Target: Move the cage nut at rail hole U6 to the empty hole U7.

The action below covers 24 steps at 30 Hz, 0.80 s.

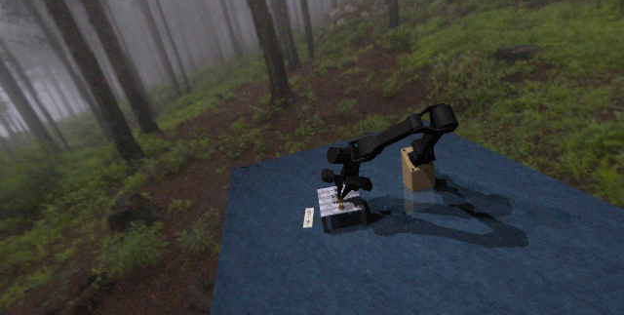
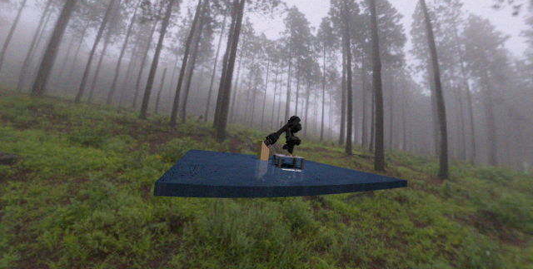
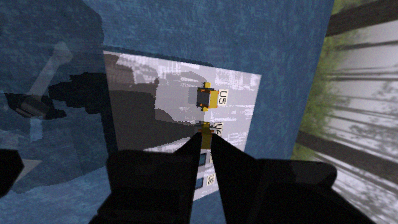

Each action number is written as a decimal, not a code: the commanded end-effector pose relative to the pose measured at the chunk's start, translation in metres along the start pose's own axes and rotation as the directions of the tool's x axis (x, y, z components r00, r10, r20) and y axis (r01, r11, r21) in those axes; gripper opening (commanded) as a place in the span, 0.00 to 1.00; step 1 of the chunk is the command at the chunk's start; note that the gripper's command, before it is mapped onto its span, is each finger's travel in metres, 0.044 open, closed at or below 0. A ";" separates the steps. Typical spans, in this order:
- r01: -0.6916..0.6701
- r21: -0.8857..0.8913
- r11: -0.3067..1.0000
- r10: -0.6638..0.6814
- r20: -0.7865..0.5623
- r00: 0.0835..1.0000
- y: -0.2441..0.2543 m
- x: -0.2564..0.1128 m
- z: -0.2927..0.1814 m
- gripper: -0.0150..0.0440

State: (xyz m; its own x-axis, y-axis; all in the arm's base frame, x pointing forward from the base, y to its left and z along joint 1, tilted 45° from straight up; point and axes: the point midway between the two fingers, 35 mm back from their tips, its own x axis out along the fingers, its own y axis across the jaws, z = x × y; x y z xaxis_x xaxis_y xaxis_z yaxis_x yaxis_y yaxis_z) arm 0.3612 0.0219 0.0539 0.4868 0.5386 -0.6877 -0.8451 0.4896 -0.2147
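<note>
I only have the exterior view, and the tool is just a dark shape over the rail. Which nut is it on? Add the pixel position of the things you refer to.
Observer: The cage nut beside the U6 label (image 3: 206, 136) (image 1: 341, 205). The tool (image 3: 205, 136) (image 1: 340, 200) (image 2: 290, 153) is shut on it.
Operator: Where's the other nut?
Observer: At the U5 label (image 3: 223, 97), with the tips clear of that nut (image 3: 213, 99).
Operator: Any open hole on the far side of my nut from U5?
Observer: Two, in the wrist view. The nearer hole (image 3: 202, 159) has its label mostly covered by the tool, so I can't read it.
</note>
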 end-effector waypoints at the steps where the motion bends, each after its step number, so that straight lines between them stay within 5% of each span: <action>1: -0.006 -0.004 1.000 0.006 0.002 1.000 0.000 0.000 0.000 0.30; 24: -0.020 -0.004 1.000 0.020 0.002 1.000 -0.002 -0.001 0.001 0.30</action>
State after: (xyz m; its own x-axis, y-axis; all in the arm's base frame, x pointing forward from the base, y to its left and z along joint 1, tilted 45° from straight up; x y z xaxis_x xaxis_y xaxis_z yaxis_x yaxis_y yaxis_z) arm 0.3623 0.0207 0.0550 0.4696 0.5482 -0.6920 -0.8546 0.4789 -0.2006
